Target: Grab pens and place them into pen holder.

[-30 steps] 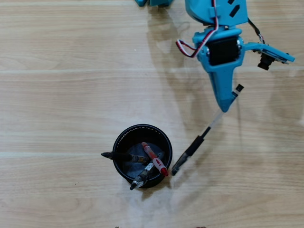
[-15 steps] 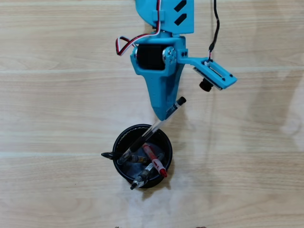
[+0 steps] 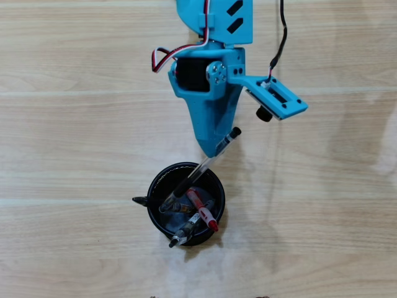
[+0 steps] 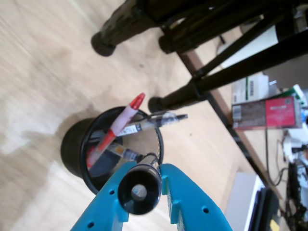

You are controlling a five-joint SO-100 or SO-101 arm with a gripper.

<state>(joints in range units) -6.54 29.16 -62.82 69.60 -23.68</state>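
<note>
A blue two-finger gripper [image 3: 218, 148] points down the overhead view, its fingers closed around the upper end of a clear pen with a black cap [image 3: 200, 170]. In the wrist view the same gripper [image 4: 139, 185] frames the pen's round black end [image 4: 139, 189] between its two blue fingers. The held pen slants down and to the left in the overhead view, its lower end inside the black mesh pen holder [image 3: 156, 184], which stands on the light wooden table [image 3: 74, 143] just below the gripper. Three other pens rest in the holder: a red and clear pen [image 3: 202, 208] leaning toward its lower right rim, a clear pen with a grey sleeve [image 3: 188, 228] poking out past the bottom rim, and a black pen [image 3: 144, 202] whose tip sticks out over the left rim. In the wrist view, dark furniture legs [image 4: 192, 91] stand beyond the holder [image 4: 73, 144].
</note>
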